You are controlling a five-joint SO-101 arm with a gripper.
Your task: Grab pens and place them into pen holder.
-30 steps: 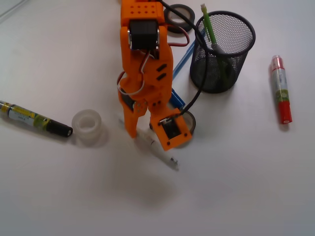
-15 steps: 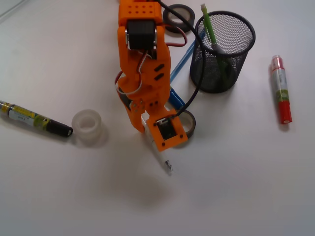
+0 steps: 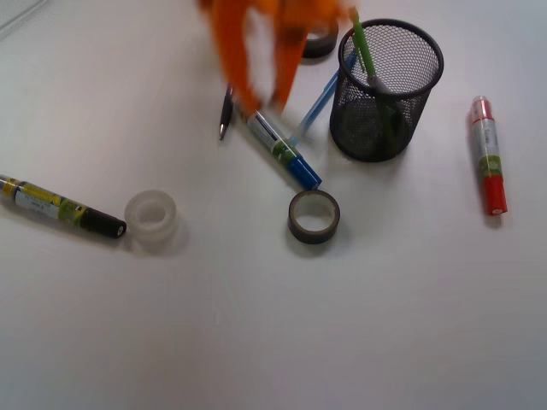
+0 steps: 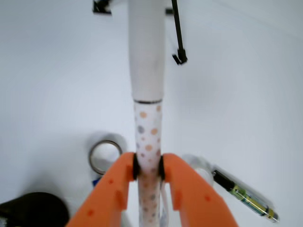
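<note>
My gripper is shut on a white pen with coloured dots, which sticks straight out ahead between the orange jaws. In the front view the gripper is an orange blur at the top, left of the pen holder, and the held pen cannot be made out there. The black mesh pen holder stands upright with a light green pen inside. A light blue pen lies against its left side. A dark blue pen lies on the table further left.
A blue marker lies below the gripper. A dark tape roll sits mid-table, another at the back. A clear tape roll and a black marker lie left. A red marker lies right.
The gripper closed on the white pen, lifted it off the table and swung back toward the top, uncovering the blue marker and the dark blue pen.
</note>
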